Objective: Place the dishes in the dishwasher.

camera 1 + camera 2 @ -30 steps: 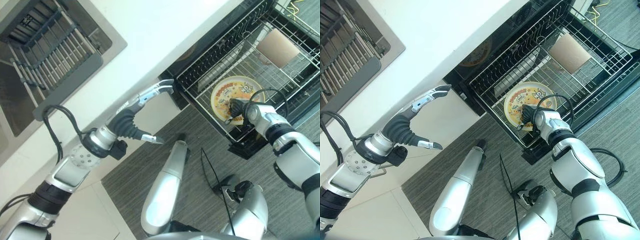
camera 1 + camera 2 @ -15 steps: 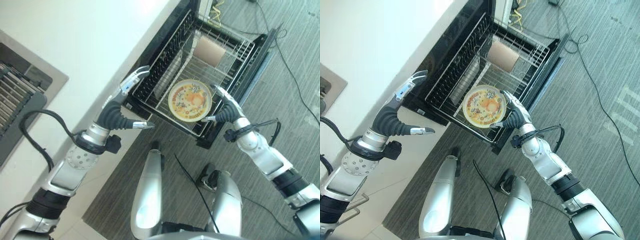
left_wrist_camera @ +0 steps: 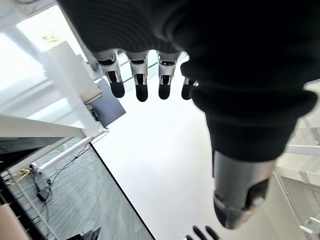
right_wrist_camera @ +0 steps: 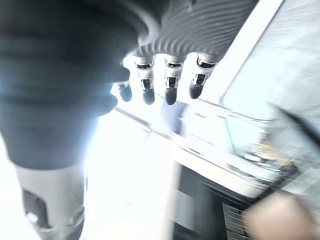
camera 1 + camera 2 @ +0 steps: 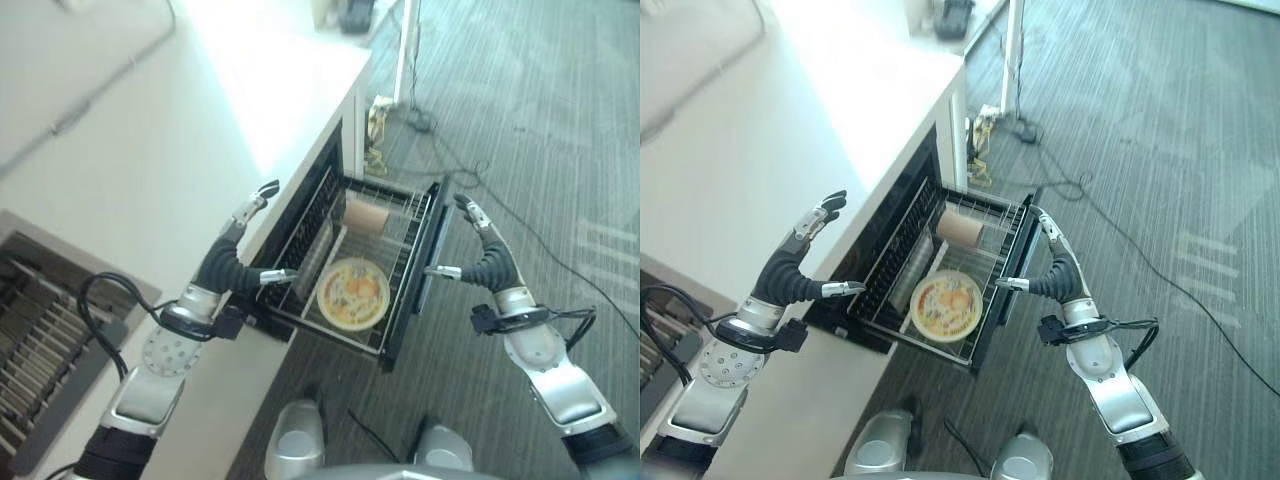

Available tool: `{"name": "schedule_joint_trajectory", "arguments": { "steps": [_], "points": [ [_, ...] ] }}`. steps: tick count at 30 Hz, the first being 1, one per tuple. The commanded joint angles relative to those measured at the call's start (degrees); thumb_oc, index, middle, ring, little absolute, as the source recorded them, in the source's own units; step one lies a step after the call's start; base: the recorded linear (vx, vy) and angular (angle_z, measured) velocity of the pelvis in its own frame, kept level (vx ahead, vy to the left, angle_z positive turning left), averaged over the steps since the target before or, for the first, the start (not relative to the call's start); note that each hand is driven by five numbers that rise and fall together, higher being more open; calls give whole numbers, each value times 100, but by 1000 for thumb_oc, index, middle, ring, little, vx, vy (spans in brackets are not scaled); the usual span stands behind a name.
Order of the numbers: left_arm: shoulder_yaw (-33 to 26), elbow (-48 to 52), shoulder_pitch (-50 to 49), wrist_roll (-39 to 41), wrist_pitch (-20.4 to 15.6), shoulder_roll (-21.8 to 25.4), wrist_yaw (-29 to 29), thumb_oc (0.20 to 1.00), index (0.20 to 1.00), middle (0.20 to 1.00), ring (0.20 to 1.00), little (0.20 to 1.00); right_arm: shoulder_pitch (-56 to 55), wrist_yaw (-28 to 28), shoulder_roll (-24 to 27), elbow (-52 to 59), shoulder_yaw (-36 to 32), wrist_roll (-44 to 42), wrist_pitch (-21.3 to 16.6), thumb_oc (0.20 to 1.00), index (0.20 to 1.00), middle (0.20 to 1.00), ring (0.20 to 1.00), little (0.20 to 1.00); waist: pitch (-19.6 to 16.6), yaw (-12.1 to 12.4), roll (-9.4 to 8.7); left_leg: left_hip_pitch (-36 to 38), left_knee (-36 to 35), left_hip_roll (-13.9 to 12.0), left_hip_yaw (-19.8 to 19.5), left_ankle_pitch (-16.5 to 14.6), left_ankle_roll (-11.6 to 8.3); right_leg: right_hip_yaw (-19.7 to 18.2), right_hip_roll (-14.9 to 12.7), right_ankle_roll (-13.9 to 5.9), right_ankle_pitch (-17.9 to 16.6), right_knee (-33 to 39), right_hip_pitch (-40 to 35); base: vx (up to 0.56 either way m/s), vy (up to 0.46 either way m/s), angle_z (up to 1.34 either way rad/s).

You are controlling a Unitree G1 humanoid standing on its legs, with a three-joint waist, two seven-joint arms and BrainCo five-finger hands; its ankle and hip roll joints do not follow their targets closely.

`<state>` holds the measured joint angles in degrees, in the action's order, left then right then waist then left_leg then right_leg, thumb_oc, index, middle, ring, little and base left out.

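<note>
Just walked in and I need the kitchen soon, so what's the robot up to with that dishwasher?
It is loading dishes. A yellow patterned plate lies flat in the pulled-out wire rack of the open dishwasher, with a brownish cup further back. Neither hand holds anything: the left hand hovers open by the counter edge, and the right hand hangs open beside the rack's outer end.

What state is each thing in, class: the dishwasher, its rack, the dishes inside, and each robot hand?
Dishwasher: open.
Wire rack: pulled out.
Yellow plate: lying in the rack, released.
Brown cup: on its side at the rack's far end.
Left robot hand: open, empty, raised beside the counter edge.
Right robot hand: open, empty, raised beside the rack.
</note>
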<state>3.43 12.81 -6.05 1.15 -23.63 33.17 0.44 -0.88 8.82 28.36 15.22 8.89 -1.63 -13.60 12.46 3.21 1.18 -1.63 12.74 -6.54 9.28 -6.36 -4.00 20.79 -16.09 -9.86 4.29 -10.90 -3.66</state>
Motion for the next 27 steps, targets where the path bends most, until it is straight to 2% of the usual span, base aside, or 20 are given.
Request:
{"name": "schedule_joint_trajectory", "arguments": {
  "steps": [1, 4, 8, 11, 13, 16, 19, 21, 27],
  "points": [
    [-134, 77, 232, 226, -273, 153, -97, 1000, 1000, 1000, 1000, 1000, 409, -102, -27, 62, -107, -647, -742, 1000, 1000, 1000, 1000, 1000, 137, 5, -122, 32, -383, -409, 296, 493, -119, -89, 55, 17, -53, -256, 276, 1, 10, -14],
    [-331, 24, -16, 296, -393, 53, -128, 1000, 1000, 1000, 1000, 1000, 59, 10, -184, -9, -489, -918, -956, 1000, 1000, 1000, 1000, 1000, -44, -137, -91, 298, -708, -475, 432, 603, -167, -84, 120, -41, -81, -45, 111, -6, 18, -9],
    [-512, -200, -181, 375, -535, -15, -104, 1000, 1000, 1000, 1000, 1000, -379, 221, -515, -629, -1164, -1783, -1189, 1000, 1000, 1000, 1000, 1000, -209, -321, -56, 573, -1063, -512, 561, 704, -213, -100, 209, -80, -111, 64, -30, -29, 9, -9],
    [-632, -320, -246, 450, -575, -33, -165, 1000, 1000, 1000, 1000, 1000, -558, 380, -753, -1142, -1572, -1970, -1100, 1000, 1000, 1000, 1000, 1000, -286, -414, -34, 700, -1122, -532, 635, 700, -230, -102, 238, -77, -108, 125, -106, -8, -17, -9],
    [-704, -415, -204, 441, -569, -70, -197, 1000, 1000, 1000, 1000, 1000, -513, 595, -880, -1582, -1709, -1959, -874, 1000, 1000, 1000, 1000, 1000, -319, -433, -19, 789, -1115, -533, 694, 662, -230, -48, 243, -57, -102, 155, -172, -12, -36, -5],
    [-768, -577, -83, 395, -542, -31, -198, 1000, 1000, 1000, 1000, 1000, -360, 769, -1057, -2261, -1759, -2032, -723, 1000, 1000, 1000, 1000, 1000, -321, -417, -14, 882, -1054, -532, 800, 588, -200, 68, 186, -64, -144, 65, -210, -20, -49, -9],
    [-811, -710, 0, 445, -553, 16, -251, 1000, 1000, 1000, 1000, 1000, -314, 703, -1121, -2933, -1867, -2368, -664, 1000, 1000, 1000, 1000, 1000, -298, -372, -3, 950, -967, -502, 809, 475, -176, 129, 136, -70, -104, -40, -261, -6, -53, -7],
    [-747, -754, 91, 406, -546, 21, -285, 1000, 1000, 1000, 1000, 1000, -206, 557, -1158, -3511, -1809, -2578, -650, 1000, 1000, 1000, 1000, 1000, -288, -293, 26, 971, -914, -484, 800, 432, -170, 219, 92, -64, -114, -57, -311, 6, -62, 6],
    [-457, -713, 386, 266, -380, 21, -417, 1000, 1000, 1000, 1000, 1000, 318, -40, -1255, -4555, -1217, -3137, -279, 1000, 1000, 1000, 1000, 1000, -263, 30, 117, 971, -740, -414, 675, 335, -174, 547, -56, -9, -62, -223, -446, 47, -29, 12]
  ]
}}
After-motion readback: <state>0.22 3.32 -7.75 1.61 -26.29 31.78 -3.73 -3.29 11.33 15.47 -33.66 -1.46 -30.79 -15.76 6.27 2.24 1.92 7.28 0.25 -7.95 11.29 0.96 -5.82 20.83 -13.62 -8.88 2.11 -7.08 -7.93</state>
